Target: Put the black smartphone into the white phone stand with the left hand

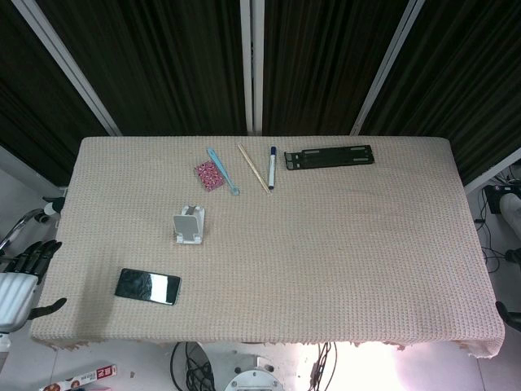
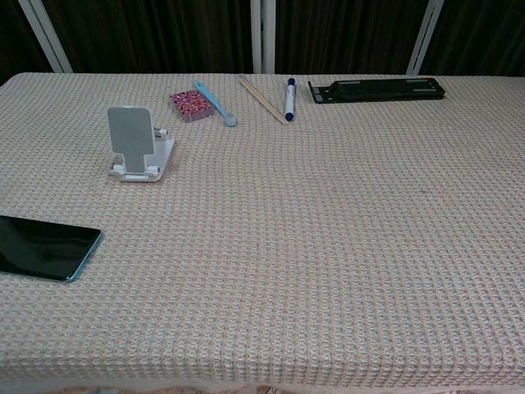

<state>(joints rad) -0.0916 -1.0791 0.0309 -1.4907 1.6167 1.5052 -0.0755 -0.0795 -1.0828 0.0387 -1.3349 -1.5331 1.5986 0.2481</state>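
Beige-clothed desk: I see the black smartphone flat near the front-left edge, white phone stand upright at its 1 o'clock, left robot hand off-desk at its 9 o'clock, fingers spread, empty.

Smartphone flat on table, in front-left of stand, apart

- Left hand, at nine o'clock in the head view: black fingers, a white block-shaped body behind them.
- A thin silver rod curves above it.
- Right hand, at four o'clock: only a small dark tip shows, too little to describe.
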